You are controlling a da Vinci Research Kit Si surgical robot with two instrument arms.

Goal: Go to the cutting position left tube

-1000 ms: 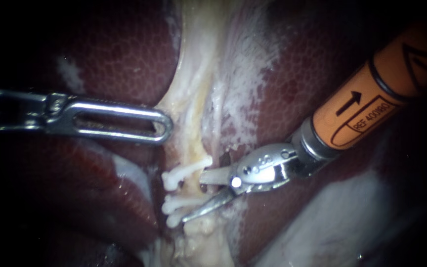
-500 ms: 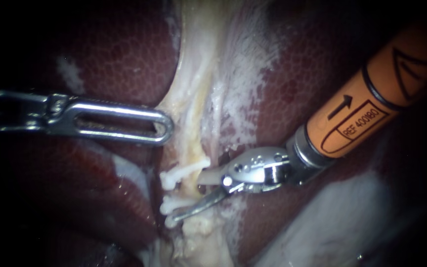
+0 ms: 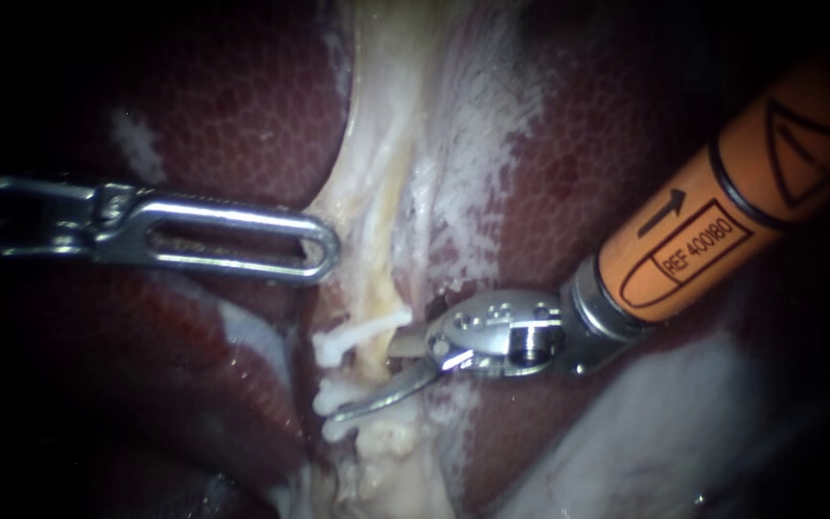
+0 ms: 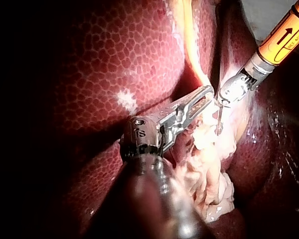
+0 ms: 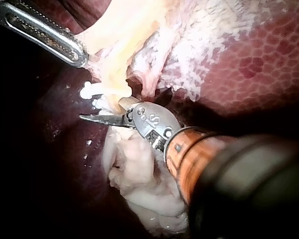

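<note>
A pale tube (image 3: 374, 298) runs down between the liver lobes and carries white clips (image 3: 357, 330): one higher, two lower (image 3: 336, 396). My right instrument (image 3: 362, 380), with an orange shaft, comes in from the right. Its two blades are open and straddle the tube between the upper clip and the lower ones. The right wrist view shows the same blades (image 5: 103, 110) beside the clips (image 5: 89, 91). My left instrument (image 3: 314, 252) lies level from the left, its slotted jaws shut on the pale tissue's edge above the clips. The left wrist view shows those jaws (image 4: 197, 102) on this tissue.
Dark red liver (image 3: 242, 106) lies on both sides of the pale strip. Whitish, ragged tissue (image 5: 139, 174) hangs below the clipped part. A pale film (image 3: 646, 432) covers the liver under the right shaft.
My right instrument has slid left, so its lower blade reaches further across the tube under the upper clip. The blades stay open. The left instrument has held still.
</note>
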